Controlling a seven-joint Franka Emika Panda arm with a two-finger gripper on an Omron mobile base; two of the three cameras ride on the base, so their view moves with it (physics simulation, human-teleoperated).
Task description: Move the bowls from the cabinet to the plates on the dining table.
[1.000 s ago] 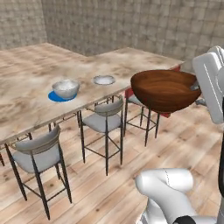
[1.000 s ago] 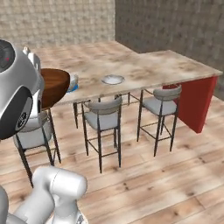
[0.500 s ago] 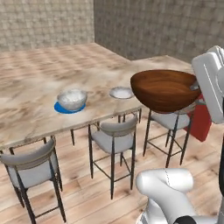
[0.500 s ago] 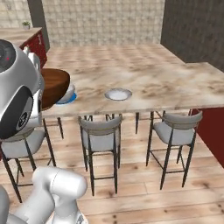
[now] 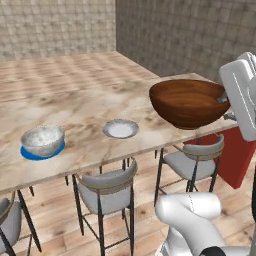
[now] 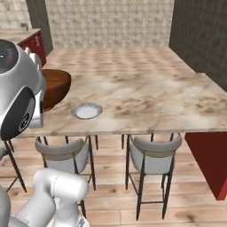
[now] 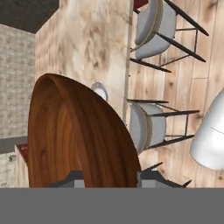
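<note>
My gripper is shut on the right rim of the dark brown bowl, holding it in the air over the near edge of the dining table. In the hand view the brown bowl sits between the fingertips. In the right base view my arm hides part of the brown bowl. The grey-white marbled bowl rests on the blue plate at the table's left. The pale grey plate lies bare, left of and below the held bowl.
Grey-seated stools with thin dark legs stand along the table's near edge. A red panel stands under the table's right end. Red fronts show at the far left. The floor is wooden.
The base has driven and turned, so the whole scene has shifted: the table and plates now look nearer and larger. The brown bowl stays in the gripper at the same height.
</note>
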